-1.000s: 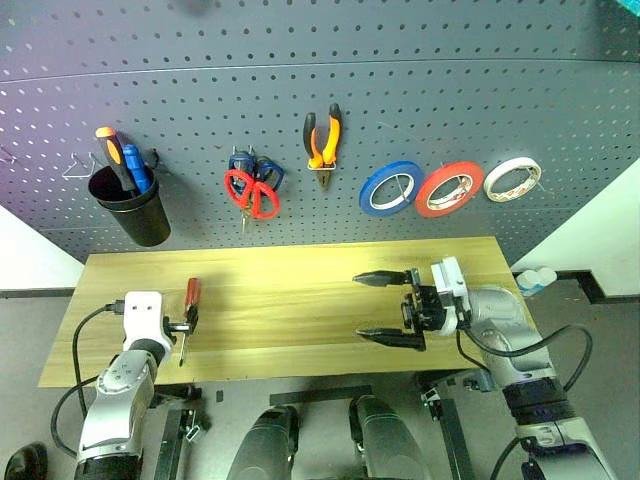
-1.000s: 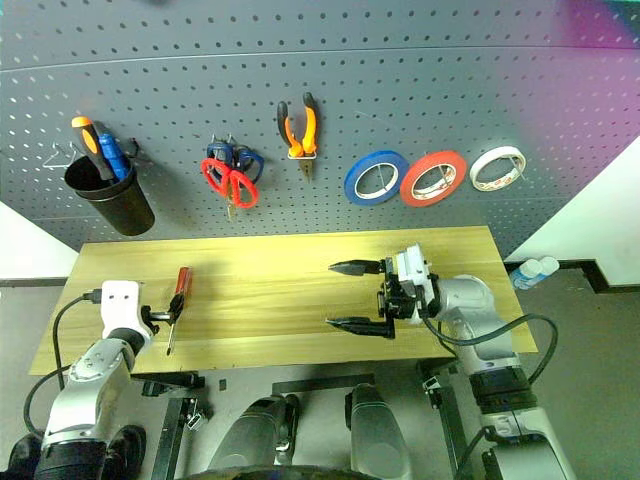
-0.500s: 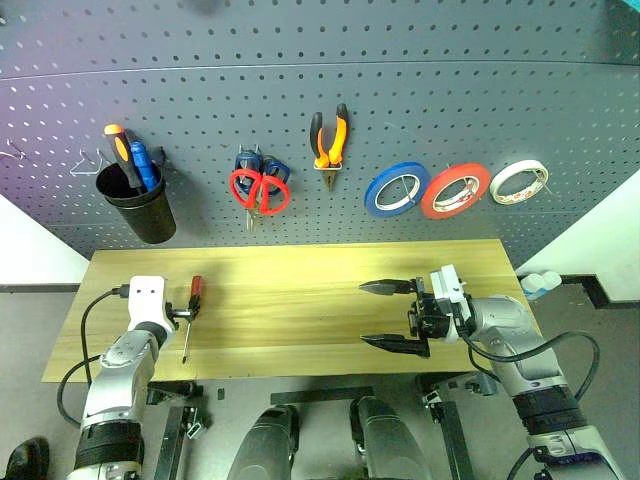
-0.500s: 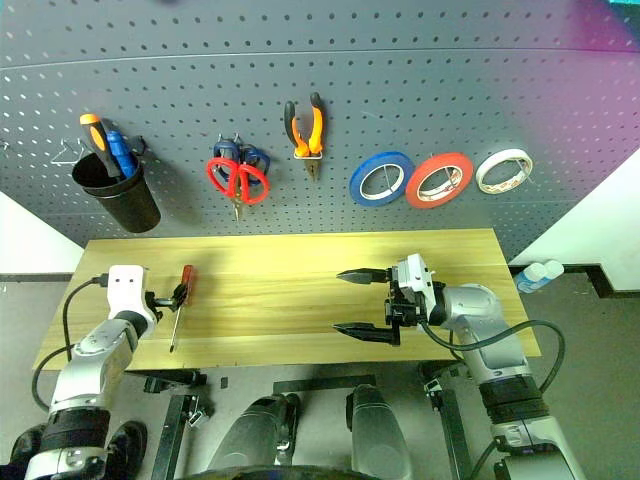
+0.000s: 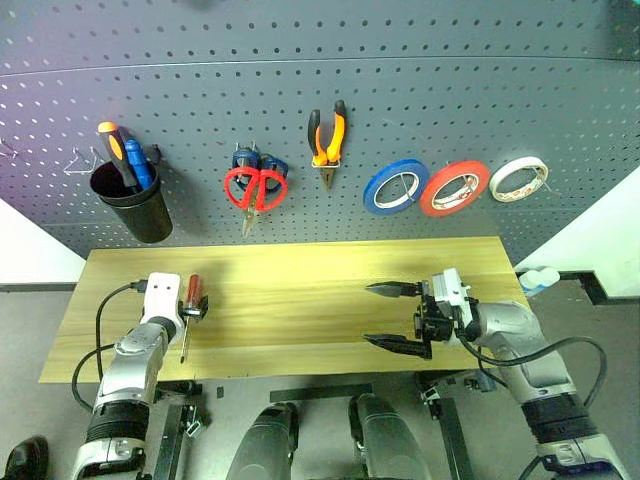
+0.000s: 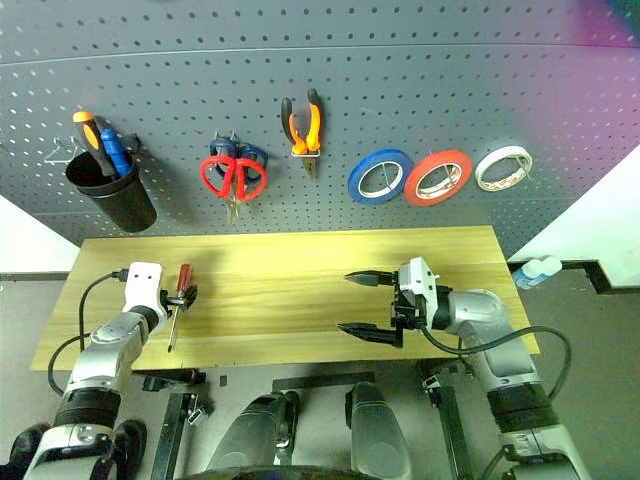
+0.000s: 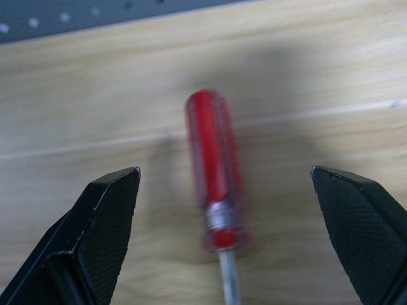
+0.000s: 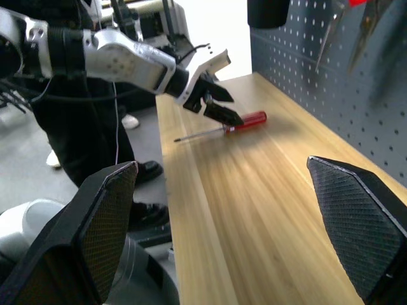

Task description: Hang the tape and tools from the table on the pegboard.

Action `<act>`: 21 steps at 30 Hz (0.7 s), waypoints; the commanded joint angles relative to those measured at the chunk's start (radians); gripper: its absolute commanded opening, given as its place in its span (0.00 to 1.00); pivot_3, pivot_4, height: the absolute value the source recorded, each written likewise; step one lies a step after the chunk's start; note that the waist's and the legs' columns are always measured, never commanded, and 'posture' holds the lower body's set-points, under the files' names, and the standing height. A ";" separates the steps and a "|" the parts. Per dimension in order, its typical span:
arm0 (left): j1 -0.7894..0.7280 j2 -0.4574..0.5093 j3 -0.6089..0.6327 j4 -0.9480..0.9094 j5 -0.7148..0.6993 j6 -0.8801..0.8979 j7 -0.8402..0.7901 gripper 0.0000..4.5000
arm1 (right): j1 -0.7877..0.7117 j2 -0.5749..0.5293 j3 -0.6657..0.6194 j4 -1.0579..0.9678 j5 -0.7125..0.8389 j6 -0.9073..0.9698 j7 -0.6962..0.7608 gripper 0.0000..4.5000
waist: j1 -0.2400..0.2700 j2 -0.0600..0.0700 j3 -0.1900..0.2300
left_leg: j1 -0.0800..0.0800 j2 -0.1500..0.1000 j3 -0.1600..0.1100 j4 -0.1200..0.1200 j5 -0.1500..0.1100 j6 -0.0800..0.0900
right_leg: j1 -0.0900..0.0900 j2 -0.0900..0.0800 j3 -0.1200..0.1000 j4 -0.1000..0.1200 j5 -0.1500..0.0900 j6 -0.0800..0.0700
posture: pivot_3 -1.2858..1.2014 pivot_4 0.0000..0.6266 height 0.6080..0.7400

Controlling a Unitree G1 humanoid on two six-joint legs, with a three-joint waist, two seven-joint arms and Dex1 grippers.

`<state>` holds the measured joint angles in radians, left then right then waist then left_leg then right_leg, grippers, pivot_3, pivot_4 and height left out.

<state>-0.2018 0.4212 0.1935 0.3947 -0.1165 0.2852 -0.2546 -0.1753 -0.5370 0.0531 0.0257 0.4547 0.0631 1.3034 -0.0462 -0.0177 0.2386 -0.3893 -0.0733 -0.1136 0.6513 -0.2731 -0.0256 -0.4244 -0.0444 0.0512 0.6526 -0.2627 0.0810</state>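
I see the screwdriver point(image 7: 215, 197) lying on the table point(image 5: 300, 290) between my left gripper's point(image 7: 222, 222) spread jaws (untouched); right gripper point(image 5: 392, 316) hovers, jaws apart, holding nothing.

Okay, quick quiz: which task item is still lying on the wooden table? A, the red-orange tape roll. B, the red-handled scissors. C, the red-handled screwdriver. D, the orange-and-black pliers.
C: the red-handled screwdriver lies on the table between the open fingers of the left gripper, while the tape, pliers and scissors hang on the pegboard.
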 commanded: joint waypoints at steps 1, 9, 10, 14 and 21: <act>-0.002 0.012 0.019 -0.003 0.001 -0.037 -0.003 1.00 | 0.021 -0.022 -0.028 -0.077 0.034 0.022 -0.010 1.00 | 0.000 0.000 0.007 | 0.000 0.000 0.000 0.000 0.000 0.000 | 0.000 0.000 0.000 0.000 0.000 0.000 | 0.47 0.50 1.00; 0.024 0.001 0.007 -0.033 0.001 -0.024 -0.002 1.00 | 0.064 -0.043 -0.040 -0.138 0.055 0.065 -0.033 1.00 | -0.001 -0.004 0.037 | -0.001 0.000 0.000 -0.001 0.000 0.000 | -0.001 0.000 0.000 -0.002 0.000 0.000 | 0.47 0.56 1.00; 0.029 0.000 0.008 -0.038 0.001 -0.023 0.000 1.00 | 0.066 -0.045 -0.042 -0.140 0.056 0.068 -0.034 1.00 | -0.001 -0.003 0.040 | -0.002 0.000 0.000 -0.001 0.000 0.000 | -0.002 0.000 0.000 -0.002 0.000 0.000 | 0.47 0.57 1.00; 0.035 -0.005 0.006 -0.039 -0.001 -0.012 0.000 1.00 | 0.080 -0.054 -0.052 -0.150 0.062 0.075 -0.040 1.00 | -0.001 -0.004 0.055 | -0.002 0.000 0.000 -0.002 0.000 0.001 | -0.002 -0.001 0.000 -0.002 0.000 0.000 | 0.47 0.59 1.00; 0.017 -0.011 0.005 -0.008 0.000 -0.008 0.001 1.00 | 0.107 -0.058 -0.065 -0.167 0.073 0.078 -0.051 1.00 | -0.001 -0.004 0.071 | -0.002 0.000 0.000 -0.002 0.000 0.001 | -0.002 -0.001 0.000 -0.003 0.000 0.000 | 0.47 0.60 1.00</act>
<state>-0.1841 0.4095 0.1911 0.3784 -0.1182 0.2772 -0.2562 -0.0789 -0.5869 0.0158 -0.0983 0.5020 0.1429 1.2560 -0.0468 -0.0215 0.3096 -0.3916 -0.0730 -0.1136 0.6492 -0.2735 -0.0248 -0.4263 -0.0451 0.0516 0.6495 -0.2628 0.0810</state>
